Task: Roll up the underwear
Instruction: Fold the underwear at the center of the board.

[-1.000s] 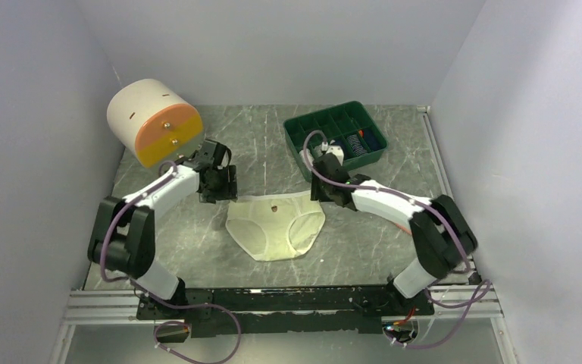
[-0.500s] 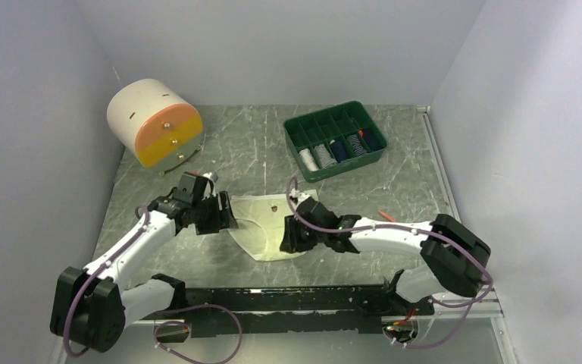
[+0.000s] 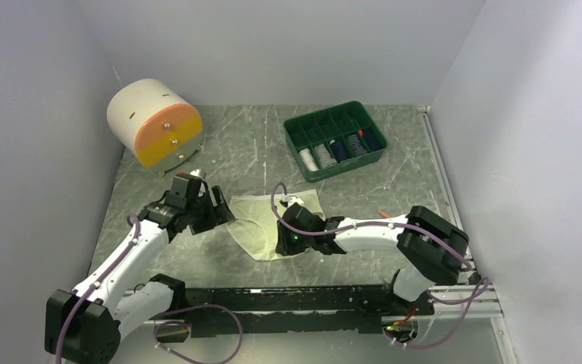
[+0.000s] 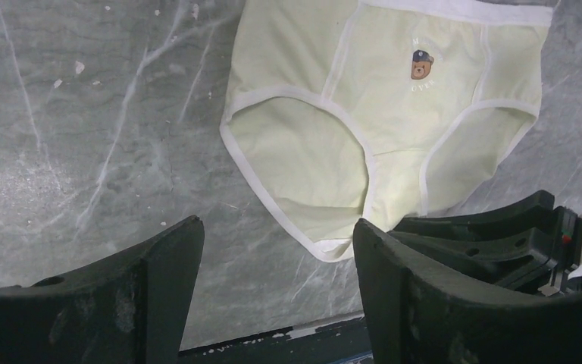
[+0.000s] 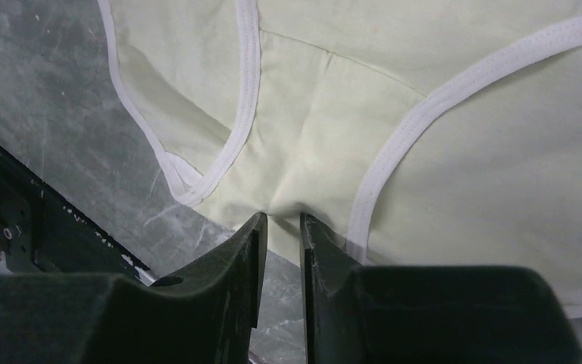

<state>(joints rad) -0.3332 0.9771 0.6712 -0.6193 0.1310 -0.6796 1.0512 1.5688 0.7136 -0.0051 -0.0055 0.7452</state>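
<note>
Top external view: one underwear (image 3: pixel 258 224), right gripper (image 5: pixel 282 220) pinching its crotch edge, left gripper (image 4: pixel 276 231) wide open, empty.

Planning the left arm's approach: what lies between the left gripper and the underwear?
Only bare marbled tabletop; the left wrist view shows it between the open left gripper and the underwear.

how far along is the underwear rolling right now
Nothing is rolled yet: the underwear lies spread flat on the table, bear print up. In hand: the right tool is narrowed over the near crotch hem, with the cloth puckering in the gap. The left tool hangs open beside the garment. Left: the whole roll.
</note>
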